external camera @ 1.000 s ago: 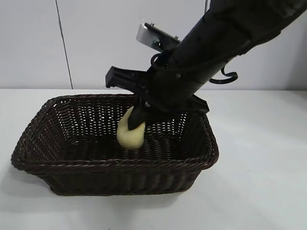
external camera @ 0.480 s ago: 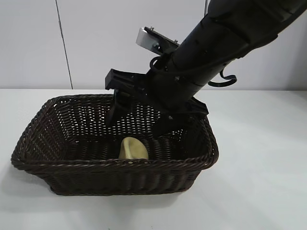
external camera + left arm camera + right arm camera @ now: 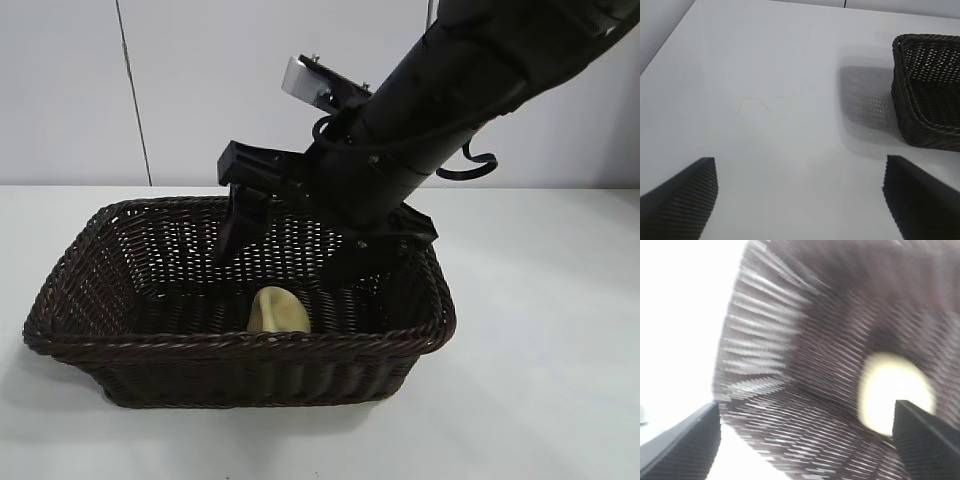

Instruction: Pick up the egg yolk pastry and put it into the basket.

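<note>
One wicker basket (image 3: 240, 350), one egg yolk pastry (image 3: 277, 312), one tabletop (image 3: 540, 380), and two end effectors: right end effector (image 3: 290, 262), left end effector (image 3: 800, 200).

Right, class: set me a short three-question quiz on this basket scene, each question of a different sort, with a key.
1. True or false: the egg yolk pastry lies inside the basket.
2. Multiple choice: the right pincer is (A) shut on the pastry, (B) open above the pastry, (C) resting on the table outside the basket.
3. Fill in: the left pincer is open over the bare white ____, beside the basket.

Key: 1 true; 2 B; 3 table.
</note>
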`<state>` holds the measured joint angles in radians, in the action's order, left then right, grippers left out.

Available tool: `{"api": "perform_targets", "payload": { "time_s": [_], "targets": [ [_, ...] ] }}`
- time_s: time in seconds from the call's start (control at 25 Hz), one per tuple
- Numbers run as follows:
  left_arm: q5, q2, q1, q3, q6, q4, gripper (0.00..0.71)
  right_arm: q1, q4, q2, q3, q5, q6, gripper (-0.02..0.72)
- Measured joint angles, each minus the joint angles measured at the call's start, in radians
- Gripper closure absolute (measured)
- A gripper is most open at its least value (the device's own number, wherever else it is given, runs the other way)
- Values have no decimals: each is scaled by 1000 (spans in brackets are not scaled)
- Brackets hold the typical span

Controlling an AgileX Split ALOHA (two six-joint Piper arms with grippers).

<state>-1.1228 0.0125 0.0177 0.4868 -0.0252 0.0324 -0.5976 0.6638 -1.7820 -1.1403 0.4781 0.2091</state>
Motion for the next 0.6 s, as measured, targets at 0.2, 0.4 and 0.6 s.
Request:
{"api": "perform_targets", "payload": {
  "time_s": [0.2,0.4,0.6],
  "targets": [
    [0,0,0,0,0,0,58,0,-5,34,-114,102,-2,38],
    [0,0,0,0,0,0,58,0,-49,47,-189,170,-27,38],
    [0,0,0,0,0,0,58,21,-213,47,-193,248,-167,42]
  ]
}}
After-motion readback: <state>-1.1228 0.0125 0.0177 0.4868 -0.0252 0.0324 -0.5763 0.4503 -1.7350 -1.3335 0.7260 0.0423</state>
